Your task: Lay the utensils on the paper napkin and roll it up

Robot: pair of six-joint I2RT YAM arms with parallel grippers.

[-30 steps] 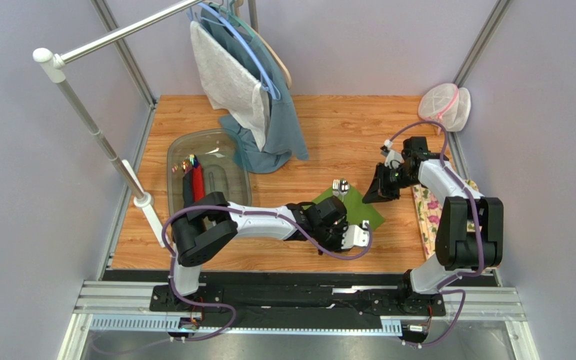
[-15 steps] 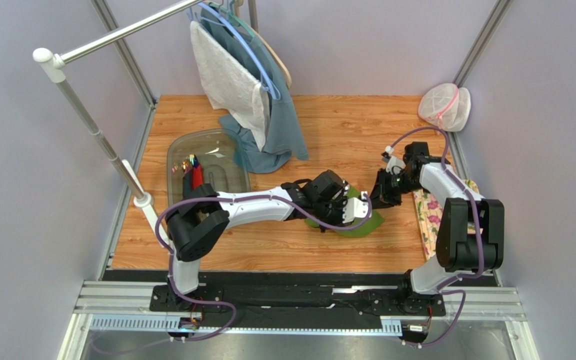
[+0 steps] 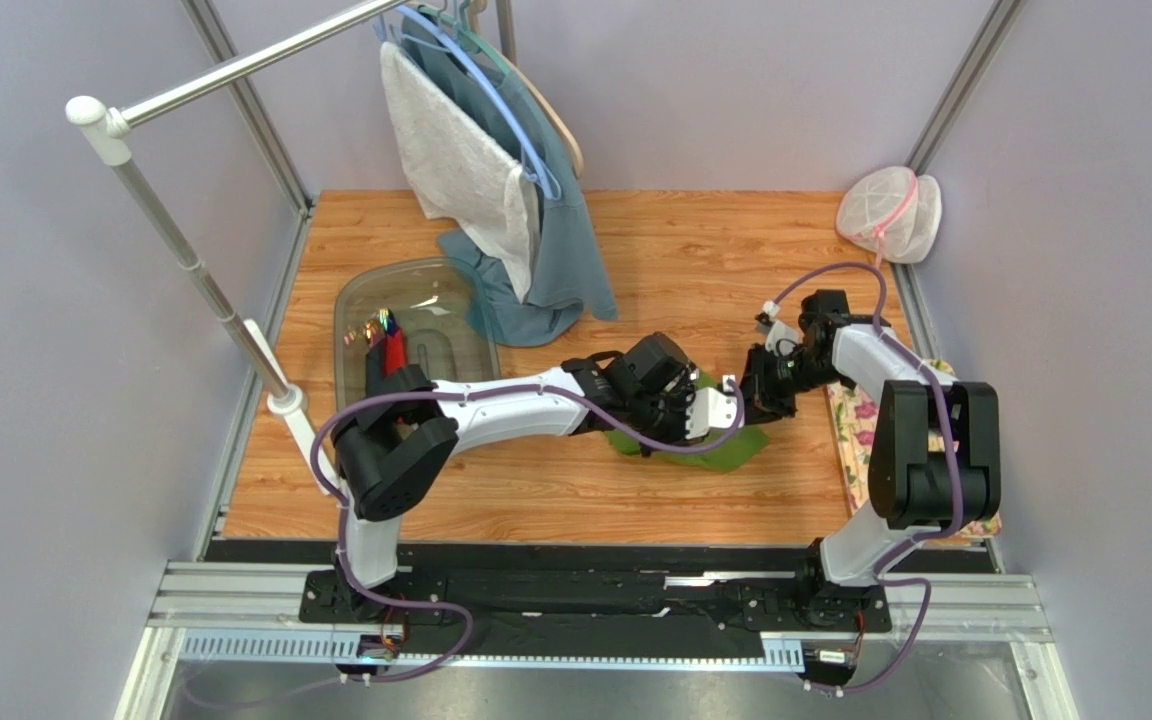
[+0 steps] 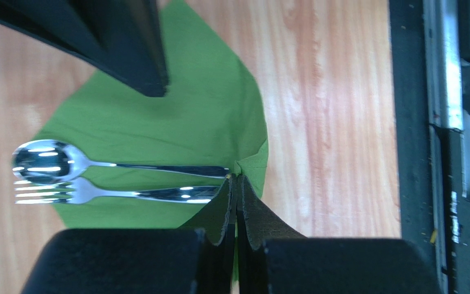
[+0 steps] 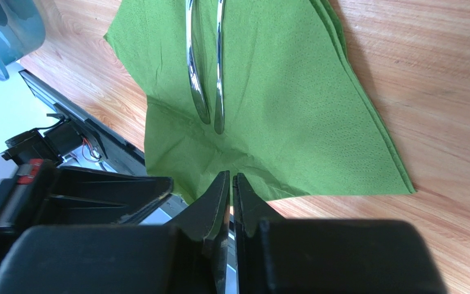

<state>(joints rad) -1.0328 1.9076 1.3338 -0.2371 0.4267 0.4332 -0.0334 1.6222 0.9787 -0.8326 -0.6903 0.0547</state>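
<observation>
The green paper napkin (image 4: 207, 122) lies on the wooden table with a silver spoon (image 4: 41, 162) and a fork (image 4: 41, 193) side by side on it. My left gripper (image 4: 237, 179) is shut on a lifted corner of the napkin, at the ends of the utensil handles. My right gripper (image 5: 231, 176) is shut, its tips near the same lifted corner; the two handles (image 5: 219, 79) point toward it. In the top view both grippers, left (image 3: 695, 408) and right (image 3: 755, 393), meet over the napkin (image 3: 728, 447) and hide most of it.
A clear plastic tub (image 3: 455, 353) holding a few small items stands at the left. A teal garment (image 3: 537, 255) and a towel hang from a rack at the back. A flowered pink mat (image 3: 856, 428) lies along the right edge, with a mesh bag (image 3: 890, 210) behind it.
My left gripper has moved from the napkin's near side up over it, pulling a corner along. My right gripper has moved only a little and stayed shut.
</observation>
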